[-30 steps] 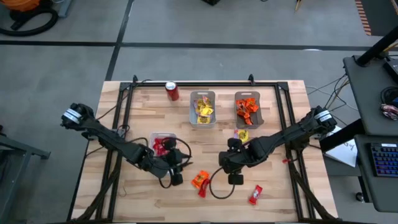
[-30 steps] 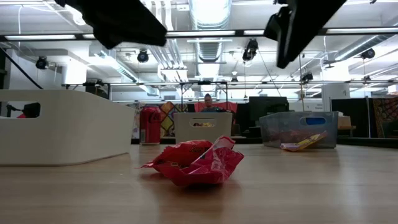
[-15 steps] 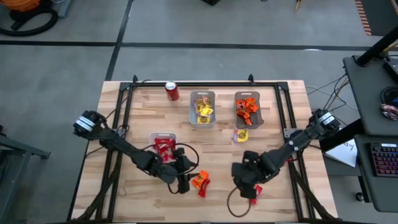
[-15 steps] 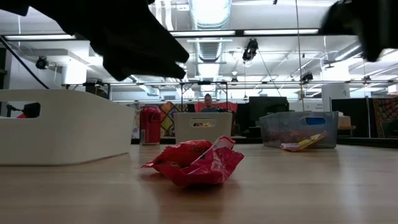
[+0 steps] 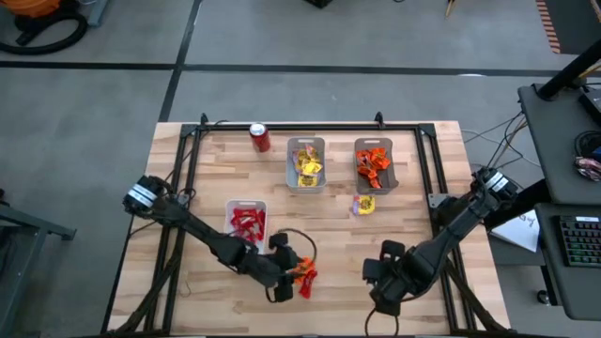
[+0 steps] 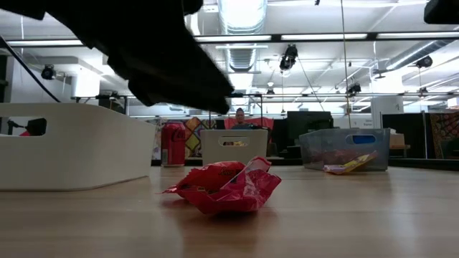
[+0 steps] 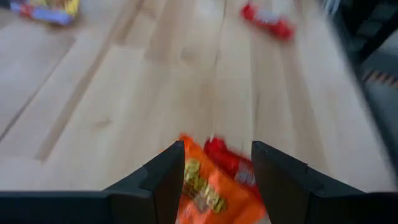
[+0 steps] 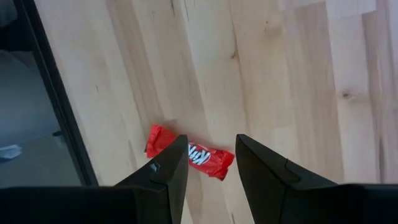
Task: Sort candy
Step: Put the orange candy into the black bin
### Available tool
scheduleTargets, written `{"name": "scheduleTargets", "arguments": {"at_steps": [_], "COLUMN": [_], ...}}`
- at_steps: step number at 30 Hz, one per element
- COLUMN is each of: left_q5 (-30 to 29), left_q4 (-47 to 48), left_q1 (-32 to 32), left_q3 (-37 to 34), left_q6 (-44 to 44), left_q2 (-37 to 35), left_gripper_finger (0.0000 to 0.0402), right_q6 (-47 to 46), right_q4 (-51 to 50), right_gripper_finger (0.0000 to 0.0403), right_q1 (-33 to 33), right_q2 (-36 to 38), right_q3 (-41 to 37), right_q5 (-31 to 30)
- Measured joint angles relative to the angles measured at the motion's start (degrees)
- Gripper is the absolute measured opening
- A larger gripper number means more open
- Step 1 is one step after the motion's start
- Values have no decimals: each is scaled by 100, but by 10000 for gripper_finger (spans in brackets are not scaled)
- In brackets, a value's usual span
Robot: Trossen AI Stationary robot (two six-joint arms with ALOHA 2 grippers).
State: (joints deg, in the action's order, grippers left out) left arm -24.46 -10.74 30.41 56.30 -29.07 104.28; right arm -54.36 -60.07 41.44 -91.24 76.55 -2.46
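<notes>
Two loose packets, one orange (image 7: 202,190) and one red (image 7: 231,163), lie together on the wood near the table's near edge (image 5: 302,275); the low view shows them as a crumpled red heap (image 6: 229,188). My left gripper (image 5: 288,280) is open over them, a finger on either side of the orange packet (image 7: 214,165). Another red packet (image 8: 189,155) lies flat on the wood by the near right side. My right gripper (image 5: 383,293) hangs open above it (image 8: 211,162) and hides it in the high view. A yellow packet (image 5: 364,204) lies below the orange tray. My left gripper comes at the orange packet's end (image 7: 193,177) slanting down, one finger on each side of it. The packet lies on the table. I cannot tell whether the fingers touch it.
A white tray with red packets (image 5: 246,221) stands at mid-left. Trays of yellow (image 5: 306,164) and orange packets (image 5: 376,164) stand at the far side, beside a red soda can (image 5: 260,138). A black frame rail (image 8: 59,106) runs along the table's right edge.
My left gripper has moved right along the near side, from below the white tray to the orange and red packets. My right gripper has swung from mid-table toward the near right corner and now covers the red packet there. No packet has moved.
</notes>
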Motion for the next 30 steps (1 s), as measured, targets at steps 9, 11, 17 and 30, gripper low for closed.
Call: {"name": "scheduleTargets", "arguments": {"at_steps": [9,11,17,30], "left_q5": [309,311,482,1231], "left_q4": [941,992,987,589], "left_q1": [15,-2,-91,-302], "left_q3": [805,793,650,554], "left_q6": [350,300,-176,-514], "left_q2": [543,571,594,895], "left_gripper_finger": [170,170,170,153], "right_q6": [-73,-129,-222,-138], "right_q4": [8,13,25,78], "right_gripper_finger": [128,128,128,128], "right_q1": [32,32,34,32], "right_q2": [0,0,0,0], "right_q3": [-129,-166,-197,-199], "right_q5": [-228,-232,-319,-591]}}
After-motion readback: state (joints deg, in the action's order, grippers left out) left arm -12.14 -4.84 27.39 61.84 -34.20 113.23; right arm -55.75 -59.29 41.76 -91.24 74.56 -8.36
